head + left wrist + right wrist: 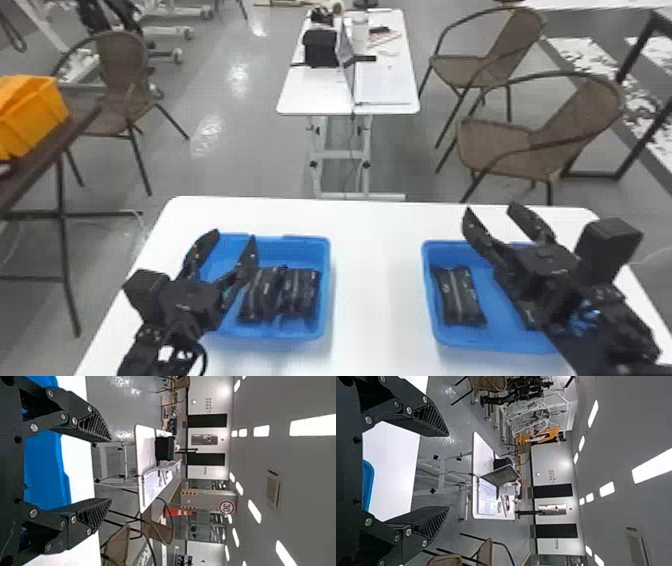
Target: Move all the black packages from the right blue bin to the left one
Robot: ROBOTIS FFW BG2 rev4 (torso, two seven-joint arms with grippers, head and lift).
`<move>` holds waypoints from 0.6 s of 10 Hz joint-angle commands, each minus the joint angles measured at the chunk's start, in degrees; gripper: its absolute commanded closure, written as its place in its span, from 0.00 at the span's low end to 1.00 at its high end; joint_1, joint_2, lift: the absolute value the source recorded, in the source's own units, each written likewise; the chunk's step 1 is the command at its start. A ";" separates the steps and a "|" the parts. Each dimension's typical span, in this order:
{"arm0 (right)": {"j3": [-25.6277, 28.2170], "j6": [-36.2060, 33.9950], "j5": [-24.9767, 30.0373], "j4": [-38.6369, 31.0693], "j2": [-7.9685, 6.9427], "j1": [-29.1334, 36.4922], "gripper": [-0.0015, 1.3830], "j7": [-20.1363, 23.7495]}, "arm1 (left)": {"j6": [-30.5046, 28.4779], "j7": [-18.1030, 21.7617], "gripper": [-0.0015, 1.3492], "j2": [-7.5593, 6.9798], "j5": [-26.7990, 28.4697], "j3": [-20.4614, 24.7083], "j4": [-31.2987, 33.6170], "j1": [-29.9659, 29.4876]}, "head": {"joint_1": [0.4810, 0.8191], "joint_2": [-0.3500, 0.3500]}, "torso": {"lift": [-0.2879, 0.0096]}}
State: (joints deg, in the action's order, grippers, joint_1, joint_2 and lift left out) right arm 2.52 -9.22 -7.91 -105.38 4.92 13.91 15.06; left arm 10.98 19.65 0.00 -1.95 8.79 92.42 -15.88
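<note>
In the head view, my left gripper stands open above the left part of the left blue bin. Two black packages, one beside the other, lie in that bin's right half. My right gripper is open over the right blue bin, its tips beyond the far rim. One black package lies at the left side of the right bin; the arm covers part of the bin. Nothing is between the fingers of the left gripper or the right gripper in their wrist views.
Both bins stand on a white table with a gap between them. Beyond it are a smaller desk with a laptop, and brown chairs. An orange bin rests on a dark table at the far left.
</note>
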 commanded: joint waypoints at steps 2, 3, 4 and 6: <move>2.58 -4.58 4.04 -2.38 -0.17 2.00 0.30 -2.67 | -1.31 -0.31 0.07 0.15 -2.01 2.11 9.71 -3.55 | 0.63 0.55 | 0.97; 4.51 -6.95 5.01 -2.29 -0.52 3.23 0.30 -3.28 | -2.19 -0.31 0.07 0.15 -3.50 2.90 12.09 -4.42 | 0.63 0.54 | 0.97; 5.74 -9.15 5.54 -1.76 -1.05 4.37 0.30 -4.78 | -2.54 -0.49 0.07 0.15 -4.12 3.16 13.67 -5.04 | 0.63 0.53 | 0.97; 6.88 -11.87 3.34 3.25 -1.67 3.67 0.30 -5.22 | -3.24 -0.58 0.07 0.15 -4.12 2.90 14.55 -5.30 | 0.63 0.48 | 0.97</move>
State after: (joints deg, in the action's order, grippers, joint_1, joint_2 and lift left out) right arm 9.21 -20.47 -3.80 -103.83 3.34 17.97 9.85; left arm 7.91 19.06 0.00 -6.10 11.84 106.81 -21.08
